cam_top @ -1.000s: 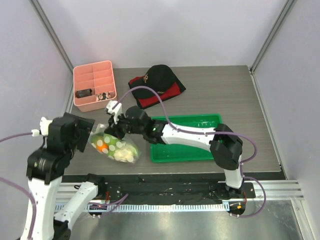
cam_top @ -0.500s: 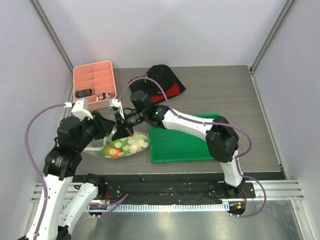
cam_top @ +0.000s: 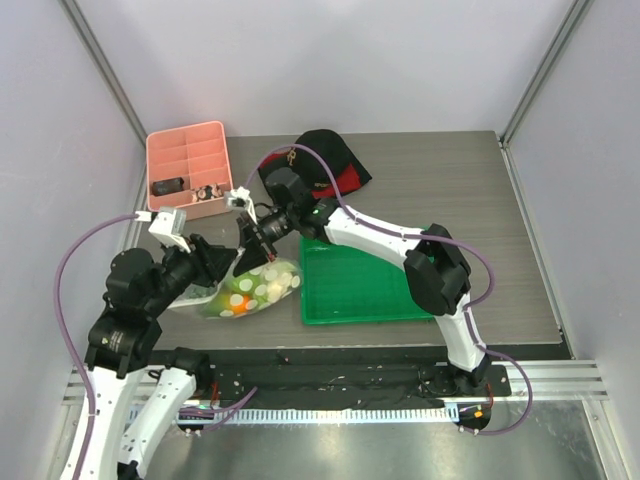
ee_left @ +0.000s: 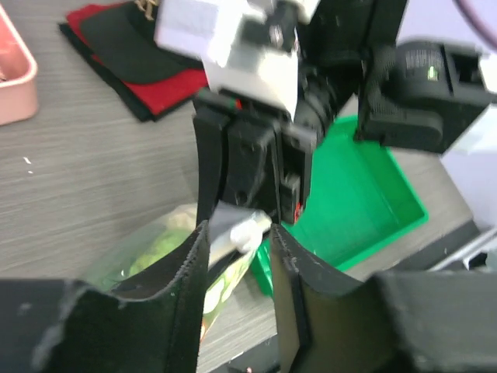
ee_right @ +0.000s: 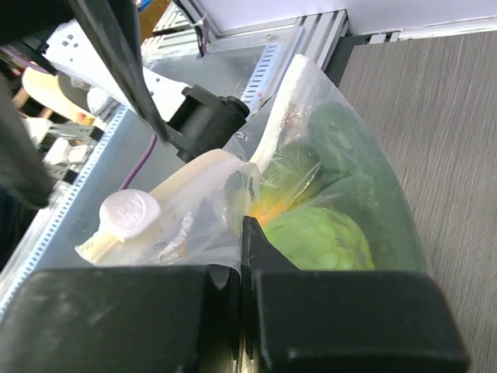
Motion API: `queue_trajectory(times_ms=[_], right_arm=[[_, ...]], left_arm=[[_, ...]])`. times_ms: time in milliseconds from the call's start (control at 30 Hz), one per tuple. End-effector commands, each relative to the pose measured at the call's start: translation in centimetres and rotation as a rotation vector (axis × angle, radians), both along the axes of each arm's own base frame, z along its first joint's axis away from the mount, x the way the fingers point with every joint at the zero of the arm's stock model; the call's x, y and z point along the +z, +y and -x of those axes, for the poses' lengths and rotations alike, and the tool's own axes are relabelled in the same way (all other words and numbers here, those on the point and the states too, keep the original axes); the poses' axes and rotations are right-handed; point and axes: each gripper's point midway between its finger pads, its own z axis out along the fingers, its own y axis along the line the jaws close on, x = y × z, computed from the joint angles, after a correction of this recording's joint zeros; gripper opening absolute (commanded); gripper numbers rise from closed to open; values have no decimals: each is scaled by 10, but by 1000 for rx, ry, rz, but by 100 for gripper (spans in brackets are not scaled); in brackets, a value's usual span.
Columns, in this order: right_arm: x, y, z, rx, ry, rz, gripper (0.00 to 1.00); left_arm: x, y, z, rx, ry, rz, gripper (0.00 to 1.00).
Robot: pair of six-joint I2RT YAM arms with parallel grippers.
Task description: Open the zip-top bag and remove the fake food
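1. Seen from above, the zip-top bag (cam_top: 255, 290) is held up by its mouth above the front left of the grey worktop (cam_top: 450, 180). It hangs just beside the left edge of the green tray (cam_top: 360, 320).
2. The fake food (cam_top: 245, 292) is all inside the bag. Green, orange and whitish pieces show through the clear film, so nothing is out yet.
3. The right arm reaches across the tray, and the right hand (cam_top: 250, 232) meets the bag's upper end.
4. In the right wrist view, the right hand's fingers are closed tight on a fold of clear film near the bag's mouth. A round green cabbage piece (ee_right: 326, 233) lies just beyond the fingertips.
5. The left hand (cam_top: 218, 268) comes in from the opposite side and faces the right hand.
6. In the left wrist view, the left hand's two fingers (ee_left: 200, 241) stand a narrow gap apart, with the bag's pale lip (ee_left: 237, 231) between them. I cannot tell whether they are pinching it.
7. The hands probably oppose each other so each can take one lip and pull the seal apart.
8. The tray seems to stand close as a place to put the food.
9. A pink divided organizer (cam_top: 190, 165) and a black and red cap (cam_top: 315, 150) lie farther back, apart from the work.
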Motion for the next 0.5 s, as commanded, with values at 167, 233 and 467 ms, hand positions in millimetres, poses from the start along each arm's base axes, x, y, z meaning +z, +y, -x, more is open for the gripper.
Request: queue_trajectory(times_ms=[167,233,467], right_arm=[[34,-8,1,103,21,-80,1],[35,-7,1,105,26,-78,2],[39,-8,3,115,36,-83,1]], left_arm=[[-19,-4,4,-104,-5,-131,30],[-21,0,1,-75,1,-142,31],[-38,1,-9,-70,44,-172,40]])
